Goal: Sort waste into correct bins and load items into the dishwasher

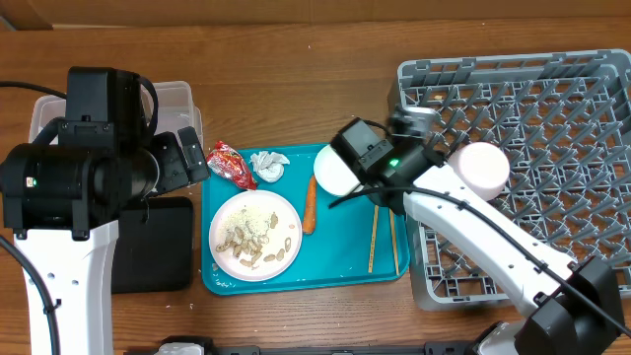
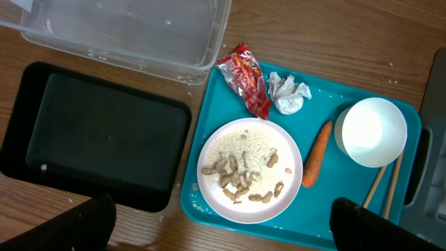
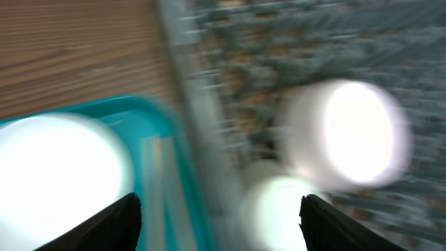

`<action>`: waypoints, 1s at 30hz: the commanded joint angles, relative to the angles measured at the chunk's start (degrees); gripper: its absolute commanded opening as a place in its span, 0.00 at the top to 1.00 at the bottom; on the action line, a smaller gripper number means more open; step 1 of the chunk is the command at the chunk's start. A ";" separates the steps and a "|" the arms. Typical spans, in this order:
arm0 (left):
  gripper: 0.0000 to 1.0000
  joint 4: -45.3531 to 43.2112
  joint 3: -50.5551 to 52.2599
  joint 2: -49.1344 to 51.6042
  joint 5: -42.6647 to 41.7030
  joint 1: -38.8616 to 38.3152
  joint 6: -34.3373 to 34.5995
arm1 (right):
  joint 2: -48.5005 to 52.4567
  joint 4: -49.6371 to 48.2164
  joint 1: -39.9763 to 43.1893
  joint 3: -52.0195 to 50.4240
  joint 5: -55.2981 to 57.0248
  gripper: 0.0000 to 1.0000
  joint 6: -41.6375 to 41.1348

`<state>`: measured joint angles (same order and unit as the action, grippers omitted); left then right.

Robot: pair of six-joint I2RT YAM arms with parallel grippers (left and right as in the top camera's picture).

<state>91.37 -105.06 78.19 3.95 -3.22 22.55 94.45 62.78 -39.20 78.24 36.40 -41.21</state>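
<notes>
The teal tray [image 1: 340,264] holds a white plate [image 1: 255,235] of beige and white food scraps [image 2: 240,174], an orange carrot [image 1: 309,205], chopsticks [image 1: 373,239], a red wrapper [image 1: 230,164], a white tissue [image 1: 268,166] and a white bowl [image 2: 371,132]. A second white bowl [image 1: 483,168] lies in the grey dish rack [image 1: 552,108]. My left gripper [image 2: 223,233] is open and empty high up near the teal tray's left edge. My right gripper [image 3: 219,223] is open and empty between the tray bowl [image 3: 56,174] and the rack bowl [image 3: 348,132]. That view is blurred; a smaller white round shape [image 3: 279,209] shows in the rack.
The clear plastic tub [image 2: 125,31] and the black tray [image 2: 90,132] lie left of the teal tray, partly under my left arm [image 1: 79,177]. My right arm [image 1: 473,237] crosses the rack's near left corner.
</notes>
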 commanded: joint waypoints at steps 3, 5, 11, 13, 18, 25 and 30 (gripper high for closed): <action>0.00 0.09 -0.15 0.31 0.96 0.31 0.61 | -0.79 -7.58 2.23 1.22 -13.66 0.27 6.54; 0.00 0.09 -0.15 0.31 0.96 0.31 0.61 | -0.42 -9.29 4.37 0.61 -16.59 0.30 6.54; 0.00 0.09 -0.15 0.31 0.96 0.31 0.61 | 4.39 -13.03 10.78 -1.70 -33.79 0.40 13.11; 0.00 0.09 -0.15 0.31 0.96 0.31 0.61 | 6.60 -13.64 10.99 -1.73 -37.18 0.45 14.91; 0.00 0.09 -0.15 0.31 0.96 0.31 0.61 | 11.39 -13.53 10.27 -1.75 -34.86 0.51 13.20; 0.00 0.09 -0.15 0.33 0.96 0.31 0.61 | 14.45 -15.74 10.21 -1.75 -34.40 0.55 12.11; 0.00 0.09 -0.15 0.33 0.96 0.31 0.61 | 15.50 -17.81 9.53 -1.77 -35.80 0.60 14.23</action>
<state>91.35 -105.06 78.19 3.95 -3.22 22.55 108.77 45.54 -29.04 76.47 1.91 -29.19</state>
